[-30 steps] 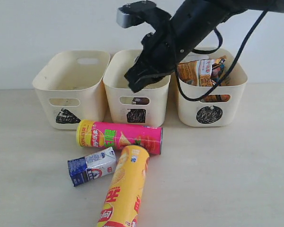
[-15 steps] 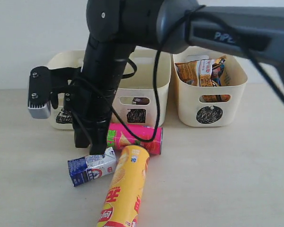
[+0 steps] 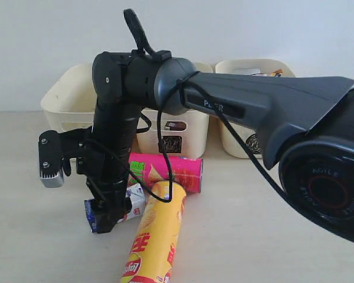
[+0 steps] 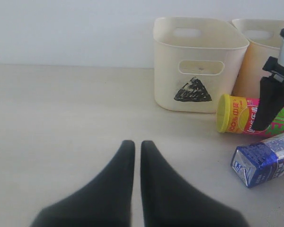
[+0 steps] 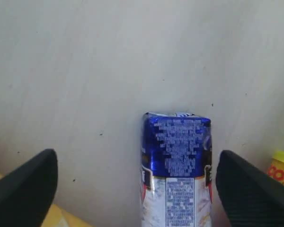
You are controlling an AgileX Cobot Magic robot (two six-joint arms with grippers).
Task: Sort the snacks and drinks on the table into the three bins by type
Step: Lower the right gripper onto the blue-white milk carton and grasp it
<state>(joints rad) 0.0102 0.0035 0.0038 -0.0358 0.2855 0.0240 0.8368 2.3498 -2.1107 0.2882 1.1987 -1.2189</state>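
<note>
The blue-white carton (image 5: 177, 165) lies on its side on the table (image 3: 271, 236), between the spread fingers of my open right gripper (image 5: 136, 158), nearer one finger (image 5: 255, 194). In the exterior view the right gripper (image 3: 109, 218) stands low over the carton (image 3: 135, 201), reaching across to the left. Behind the carton lies the pink tube (image 3: 171, 171), with the yellow tube (image 3: 156, 236) beside it. My left gripper (image 4: 133, 144) is shut and empty over bare table. The triangle bin (image 4: 194, 61), square bin (image 3: 192, 127) and circle bin (image 3: 253, 65) stand at the back. The bags are mostly hidden.
The right arm's thick dark link (image 3: 253, 106) crosses in front of the square and circle bins. Something dark shows through the square bin's handle cutout (image 3: 176, 125). The left wrist view shows the carton (image 4: 265, 158) and pink tube (image 4: 236, 113) off to one side.
The right arm has swung from above the middle bin over to the left and down, and its open gripper now straddles the blue-white carton. The tubes and carton have not moved.
</note>
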